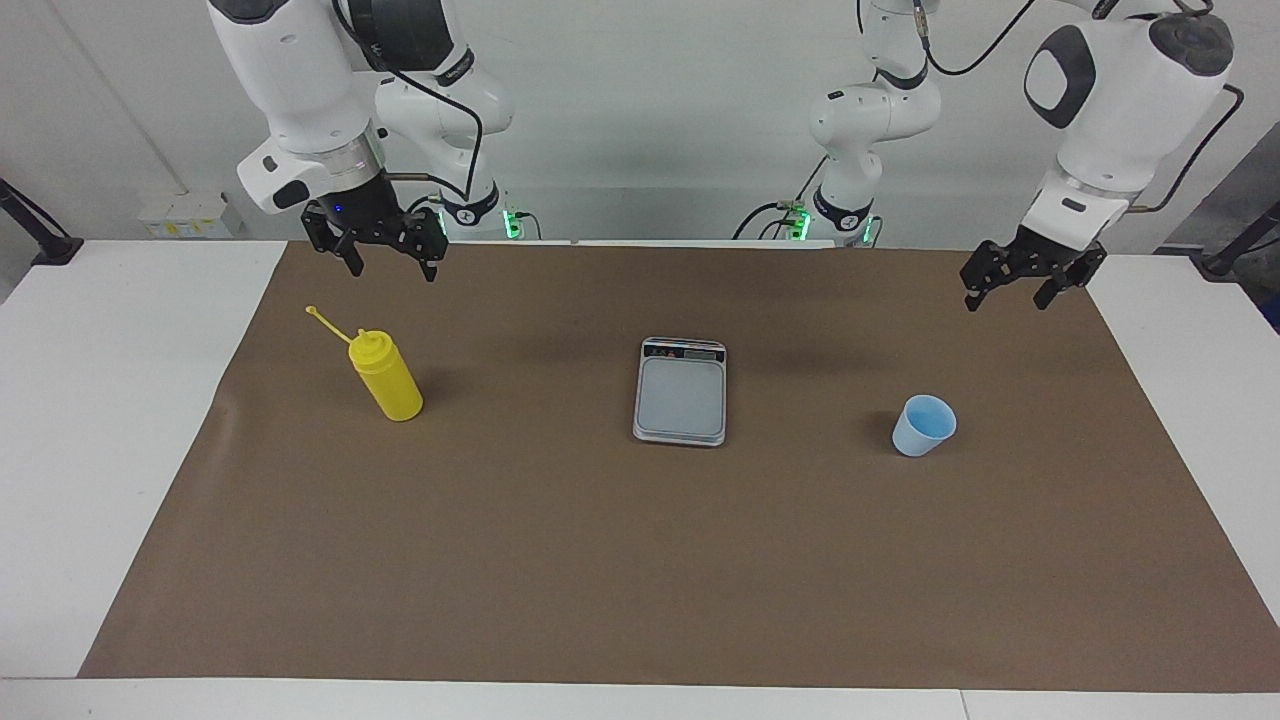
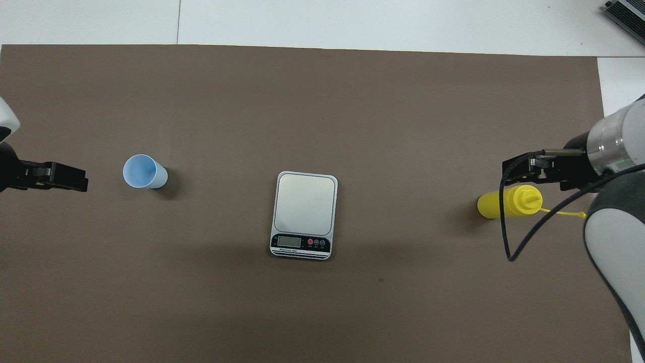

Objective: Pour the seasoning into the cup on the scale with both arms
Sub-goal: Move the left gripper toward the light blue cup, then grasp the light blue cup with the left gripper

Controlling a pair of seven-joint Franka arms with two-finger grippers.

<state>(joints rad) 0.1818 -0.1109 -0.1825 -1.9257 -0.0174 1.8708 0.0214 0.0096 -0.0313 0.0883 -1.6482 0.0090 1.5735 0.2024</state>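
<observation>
Table (image 1: 60, 450) white, covered by a brown mat (image 1: 640, 580). Scale (image 1: 680, 392) at mat centre, silver-grey, platform bare, display strip on the edge nearer the robots. Seasoning (image 1: 388, 378) — yellow squeeze bottle, upright, cone nozzle, thin cap strap trailing out — toward the right arm's end; contents not visible. Cup (image 1: 923, 425) light blue, upright, toward the left arm's end; the overhead view looks into it — nothing inside. The facing view alone shows both claws raised: right claw (image 1: 384, 264) over the mat near the seasoning, left claw (image 1: 1006, 294) over the mat's edge, both with fingers apart, holding nothing.
</observation>
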